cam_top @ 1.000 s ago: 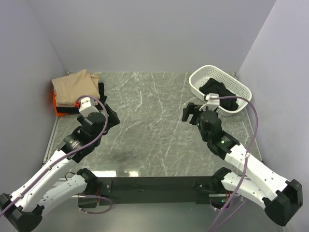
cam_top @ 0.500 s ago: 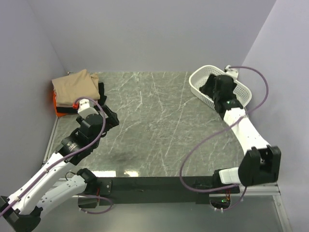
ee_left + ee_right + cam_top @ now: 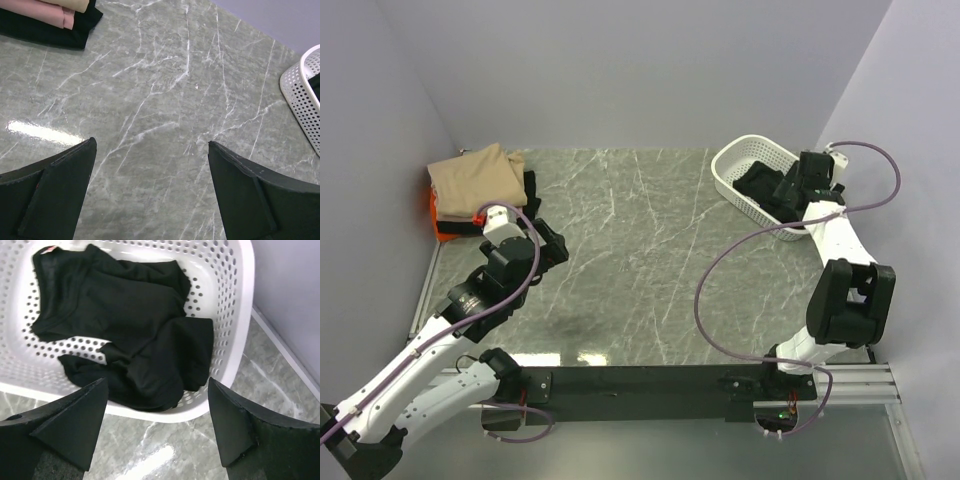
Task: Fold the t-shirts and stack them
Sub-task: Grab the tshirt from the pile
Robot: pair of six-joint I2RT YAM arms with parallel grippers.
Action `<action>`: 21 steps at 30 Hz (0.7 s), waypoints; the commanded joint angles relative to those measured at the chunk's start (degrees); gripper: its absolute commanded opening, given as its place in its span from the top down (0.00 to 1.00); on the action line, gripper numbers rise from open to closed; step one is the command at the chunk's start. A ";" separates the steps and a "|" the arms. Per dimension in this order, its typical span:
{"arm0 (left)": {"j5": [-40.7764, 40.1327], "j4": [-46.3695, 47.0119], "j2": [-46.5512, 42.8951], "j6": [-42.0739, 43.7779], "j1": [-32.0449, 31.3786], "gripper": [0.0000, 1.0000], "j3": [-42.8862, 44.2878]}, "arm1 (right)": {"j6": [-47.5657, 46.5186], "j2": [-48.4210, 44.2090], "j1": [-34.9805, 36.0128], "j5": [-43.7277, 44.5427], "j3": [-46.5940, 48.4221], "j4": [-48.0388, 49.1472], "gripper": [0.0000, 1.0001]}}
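Black t-shirt (image 3: 125,315) lies crumpled in white basket (image 3: 245,290), right hand (image 3: 157,385) spread apart over it

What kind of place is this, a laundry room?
Probably a robot test booth, not a home: two robot arms mounted at a marble-look table, plain walls close around, and a basket holding a black t-shirt.

My right pincer (image 3: 157,382) is black, like the plain tee (image 3: 125,325) in the white, hole-dotted basket (image 3: 231,295). The counter (image 3: 620,250) is grey-green marble veined white. The folded tees (image 3: 475,178) show tan, pale pink, black and orange.
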 commanded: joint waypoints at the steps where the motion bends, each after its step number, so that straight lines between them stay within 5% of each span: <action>1: -0.44 0.11 -0.47 -0.05 -0.32 0.01 1.31 | 0.49 2.39 -1.26 -0.57 0.99 0.41 0.14; 12: -1.23 -0.16 -1.00 -0.23 -0.85 0.01 1.40 | 1.19 9.07 -2.84 -1.72 3.63 2.52 0.23; 16: -1.76 -0.59 -1.26 -0.49 -1.12 0.01 1.48 | 1.54 8.99 -3.28 -1.63 3.54 4.36 0.52; 19: -2.29 -0.95 -1.53 -0.67 -1.38 0.01 1.57 | 1.45 7.15 -3.37 -2.15 3.63 5.86 0.93; 21: -2.81 -1.03 -1.79 -0.84 -1.56 0.01 1.40 | 1.46 4.79 -3.28 -2.68 3.45 6.48 1.00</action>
